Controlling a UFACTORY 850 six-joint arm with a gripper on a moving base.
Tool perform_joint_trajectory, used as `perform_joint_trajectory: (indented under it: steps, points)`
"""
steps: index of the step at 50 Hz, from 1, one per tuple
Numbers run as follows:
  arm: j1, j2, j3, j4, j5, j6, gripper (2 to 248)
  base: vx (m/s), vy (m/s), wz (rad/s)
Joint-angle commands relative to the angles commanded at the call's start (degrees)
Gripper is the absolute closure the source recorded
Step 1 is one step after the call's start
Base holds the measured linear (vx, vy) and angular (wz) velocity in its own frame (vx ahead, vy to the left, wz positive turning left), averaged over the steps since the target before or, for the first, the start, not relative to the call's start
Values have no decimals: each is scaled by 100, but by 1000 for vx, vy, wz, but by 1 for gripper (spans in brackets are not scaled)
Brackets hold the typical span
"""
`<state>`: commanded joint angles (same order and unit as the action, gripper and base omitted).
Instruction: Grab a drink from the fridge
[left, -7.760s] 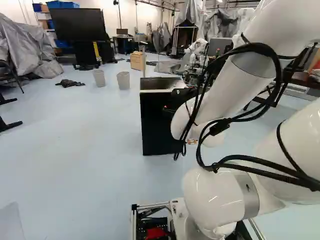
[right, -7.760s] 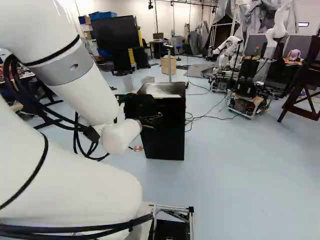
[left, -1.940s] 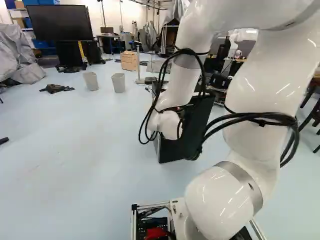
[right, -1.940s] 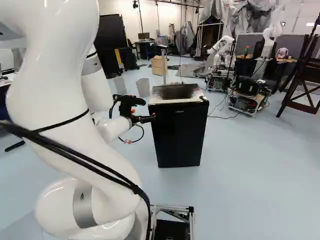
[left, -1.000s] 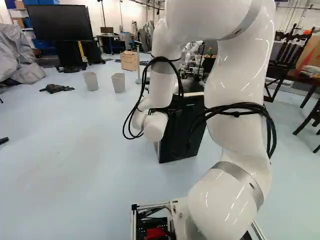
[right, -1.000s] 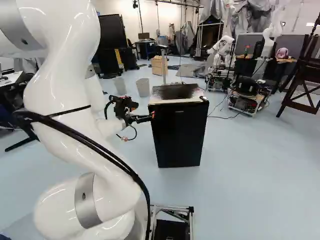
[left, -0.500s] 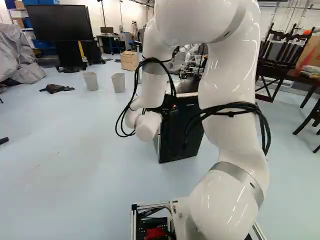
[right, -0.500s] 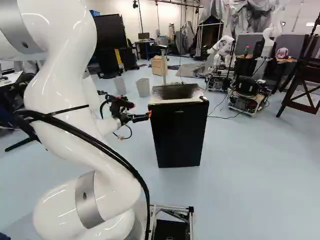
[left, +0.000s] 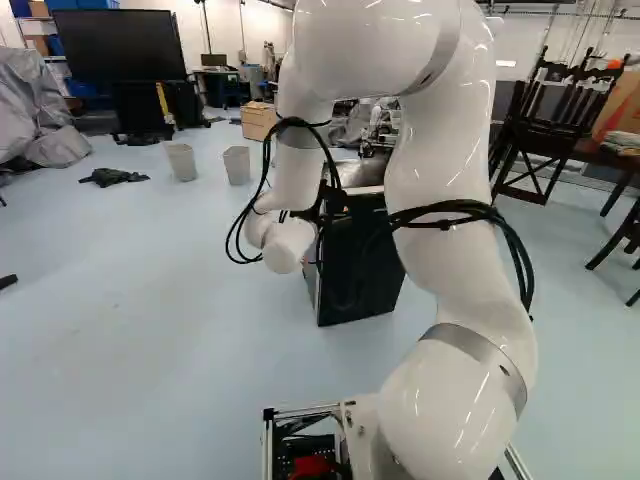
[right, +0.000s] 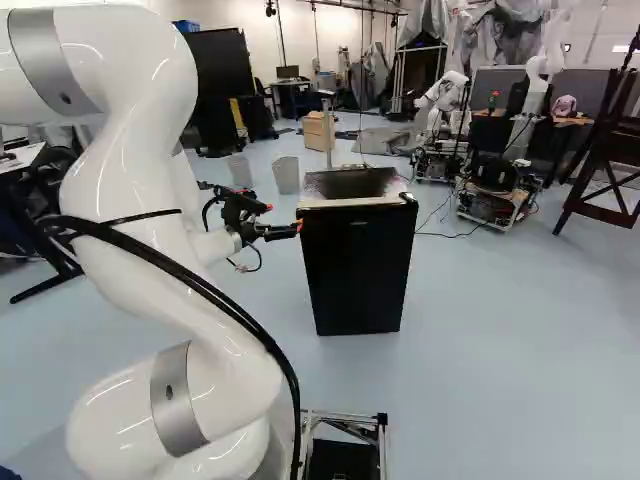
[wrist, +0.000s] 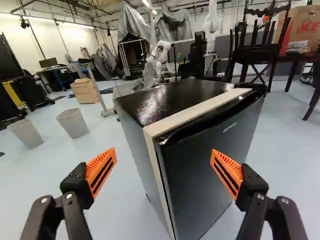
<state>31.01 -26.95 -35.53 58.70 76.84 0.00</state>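
Fridge (wrist: 175, 100), a big, tall, shiny black box, is standing just ahead of the claw and a bit to its right. Its flat, dark front door (wrist: 200, 200) is sitting shut and is facing back toward the claw at a slant. A thin, light tan strip (wrist: 190, 114) is running over the door's top and down its near side, and that side is lying ahead of the gap between the fingers. The black claw with two fingers (wrist: 163, 152) is hanging wide open and is holding nothing. The drink is not showing; it is likely hiding behind the door, ahead of the claw. The ribbed right orange pad (wrist: 227, 172) is hanging in front of the door, while the left orange pad (wrist: 101, 170) is hanging out past the fridge's side. The door's near edge is going up and down, so the next move is probably needing a fingertip at that edge, then a pull back.
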Motion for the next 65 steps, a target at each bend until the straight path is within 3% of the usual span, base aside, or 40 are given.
perform_joint_trajectory:
  steps: [44,65]
  points:
    - [52,-760,-420,591,21,0,3,0,0,0]
    - [47,-820,-452,735,86,0,3,0,0,0]
